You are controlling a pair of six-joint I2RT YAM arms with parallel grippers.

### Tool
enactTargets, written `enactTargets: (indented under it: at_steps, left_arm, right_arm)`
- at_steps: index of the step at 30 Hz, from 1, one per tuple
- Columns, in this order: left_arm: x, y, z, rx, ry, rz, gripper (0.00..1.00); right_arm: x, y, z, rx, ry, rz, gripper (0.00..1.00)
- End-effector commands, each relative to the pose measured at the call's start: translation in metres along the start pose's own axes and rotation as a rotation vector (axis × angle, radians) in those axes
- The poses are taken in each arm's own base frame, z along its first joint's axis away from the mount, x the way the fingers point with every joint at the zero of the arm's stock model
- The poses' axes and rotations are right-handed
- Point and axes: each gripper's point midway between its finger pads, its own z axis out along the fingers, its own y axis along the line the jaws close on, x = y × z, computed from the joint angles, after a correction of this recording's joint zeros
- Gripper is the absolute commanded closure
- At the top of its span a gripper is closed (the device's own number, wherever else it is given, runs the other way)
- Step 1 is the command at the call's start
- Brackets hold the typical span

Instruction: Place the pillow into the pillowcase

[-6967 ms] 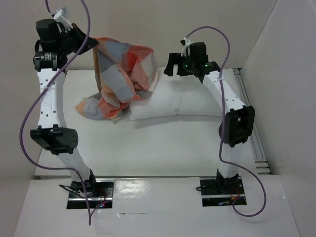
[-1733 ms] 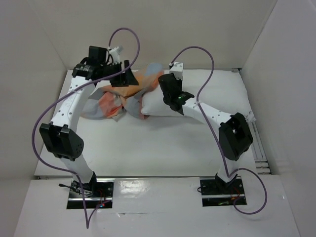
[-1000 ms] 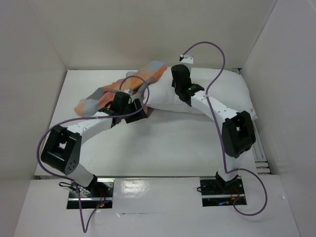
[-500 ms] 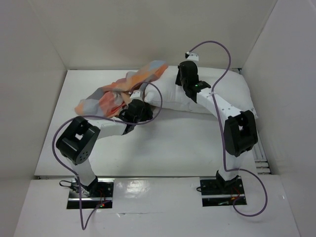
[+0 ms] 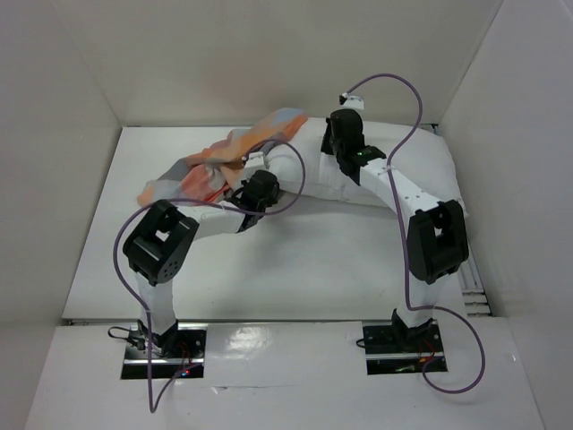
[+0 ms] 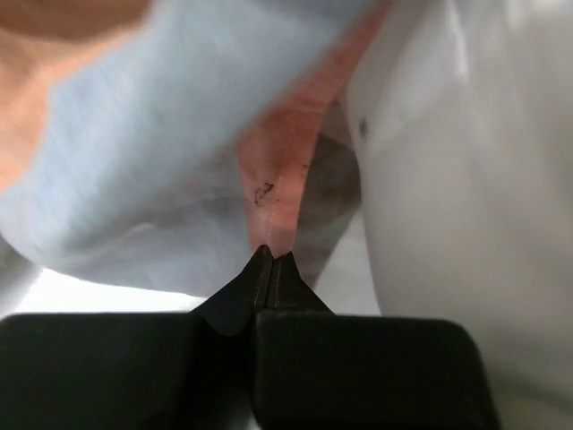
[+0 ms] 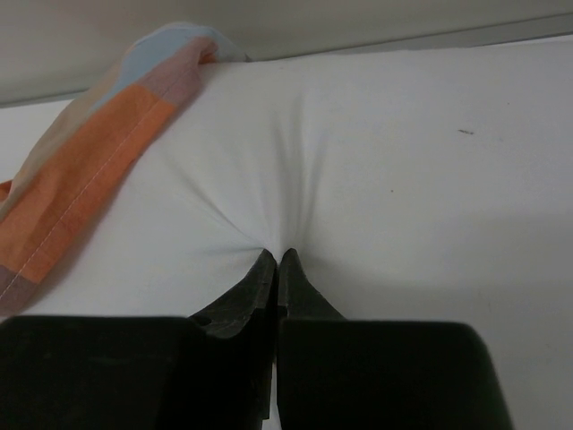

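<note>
While the right gripper [image 7: 276, 255] pinches the pillow [image 7: 385, 170], the left gripper [image 6: 271, 255] clamps the pillowcase [image 6: 134, 170] edge.

The top camera looks down from high behind the near edge over the whole table [image 5: 313, 269]. Each wrist camera sits very close, facing the pillow [image 7: 376, 152] and pillowcase [image 6: 125, 152], shared by all views

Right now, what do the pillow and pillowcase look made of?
The pillowcase looks like thin woven cloth, matte, perhaps cotton: a stitched hem shows and it drapes in folds. The pillow has a plain white matte fabric shell, likely soft-filled: it puckers.
</note>
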Motion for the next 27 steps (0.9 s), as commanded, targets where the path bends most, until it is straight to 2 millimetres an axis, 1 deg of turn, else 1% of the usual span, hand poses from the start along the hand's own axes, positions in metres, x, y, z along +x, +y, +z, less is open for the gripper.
enactTargets:
  at_steps: [1, 2, 3, 4, 5, 6, 7, 9, 10, 11, 12, 13, 14, 15, 16, 17, 18, 19, 20, 21, 22, 23, 24, 25, 26, 27]
  left_arm:
    - [-0.014, 0.022, 0.008, -0.108, -0.015, -0.060, 1.00]
    - [-0.020, 0.030, 0.008, -0.128, -0.016, -0.082, 1.00]
    - [-0.034, 0.030, 0.004, -0.122, -0.041, -0.109, 1.00]
    - [-0.027, 0.034, -0.002, -0.118, -0.016, -0.109, 1.00]
    - [-0.030, 0.040, -0.006, -0.117, -0.016, -0.118, 1.00]
    - [-0.035, 0.036, -0.012, -0.083, -0.029, -0.134, 1.00]
    - [-0.038, 0.035, -0.025, -0.025, -0.018, -0.142, 1.00]
    - [-0.042, 0.027, -0.041, 0.056, -0.020, -0.131, 1.00]
    - [-0.036, 0.027, -0.049, 0.081, -0.001, -0.129, 1.00]
    - [-0.049, 0.013, -0.066, 0.172, -0.014, -0.138, 1.00]
    - [-0.052, 0.010, -0.075, 0.211, -0.017, -0.143, 1.00]
    - [-0.047, 0.009, -0.083, 0.249, -0.019, -0.147, 1.00]
    - [-0.051, 0.005, -0.093, 0.293, -0.034, -0.155, 1.00]
    - [-0.063, -0.004, -0.110, 0.366, -0.059, -0.166, 1.00]
    - [-0.065, -0.006, -0.116, 0.387, -0.061, -0.167, 1.00]
    - [-0.064, -0.009, -0.123, 0.418, -0.046, -0.152, 1.00]
    - [-0.066, -0.009, -0.126, 0.418, -0.049, -0.143, 1.00]
    - [-0.072, -0.016, -0.136, 0.447, -0.058, -0.142, 1.00]
    - [-0.073, -0.015, -0.138, 0.447, -0.061, -0.131, 1.00]
    - [-0.074, -0.017, -0.144, 0.468, -0.058, -0.121, 1.00]
    - [-0.073, -0.018, -0.145, 0.479, -0.052, -0.119, 1.00]
    - [-0.076, -0.020, -0.149, 0.492, -0.057, -0.120, 1.00]
    - [-0.076, -0.020, -0.149, 0.492, -0.057, -0.120, 1.00]
    - [-0.073, -0.019, -0.148, 0.486, -0.047, -0.117, 1.00]
    - [-0.072, -0.020, -0.149, 0.497, -0.041, -0.115, 1.00]
    - [-0.068, -0.019, -0.152, 0.501, -0.030, -0.112, 1.00]
  right_arm:
    - [-0.035, -0.008, -0.014, 0.019, -0.075, 0.032, 1.00]
    - [-0.035, -0.008, -0.014, 0.019, -0.075, 0.032, 1.00]
    - [-0.035, -0.008, -0.014, 0.019, -0.075, 0.032, 1.00]
    - [-0.035, -0.008, -0.014, 0.019, -0.075, 0.032, 1.00]
    - [-0.031, -0.014, -0.012, 0.031, -0.068, 0.032, 1.00]
    - [-0.028, -0.014, -0.009, 0.034, -0.060, 0.029, 1.00]
    - [-0.027, -0.014, -0.009, 0.034, -0.060, 0.029, 1.00]
    - [-0.026, -0.014, -0.006, 0.034, -0.061, 0.029, 1.00]
    - [-0.026, -0.014, -0.006, 0.033, -0.061, 0.038, 1.00]
    - [-0.026, -0.013, -0.006, 0.033, -0.061, 0.048, 1.00]
    - [-0.026, -0.014, -0.003, 0.042, -0.069, 0.049, 1.00]
    - [-0.029, -0.013, -0.002, 0.037, -0.082, 0.066, 1.00]
    - [-0.026, -0.009, -0.001, 0.050, -0.089, 0.061, 1.00]
    - [-0.023, -0.006, -0.001, 0.059, -0.096, 0.057, 1.00]
    - [-0.016, -0.003, 0.002, 0.071, -0.095, 0.036, 1.00]
    - [-0.015, 0.005, 0.001, 0.084, -0.111, 0.016, 1.00]
    - [-0.009, 0.009, 0.003, 0.088, -0.104, 0.008, 1.00]
    - [-0.005, 0.015, 0.007, 0.092, -0.101, -0.013, 1.00]
    - [-0.001, 0.026, 0.005, 0.086, -0.102, -0.021, 1.00]
    - [-0.001, 0.030, 0.004, 0.093, -0.107, -0.053, 1.00]
    - [0.001, 0.036, 0.002, 0.091, -0.108, -0.073, 1.00]
    - [0.012, 0.047, 0.004, 0.081, -0.095, -0.114, 1.00]
    - [0.013, 0.051, 0.002, 0.089, -0.092, -0.122, 1.00]
    - [0.024, 0.047, 0.005, 0.106, -0.048, -0.150, 1.00]
    - [0.026, 0.052, 0.002, 0.101, -0.035, -0.161, 1.00]
    - [0.032, 0.053, 0.001, 0.086, -0.010, -0.163, 0.92]
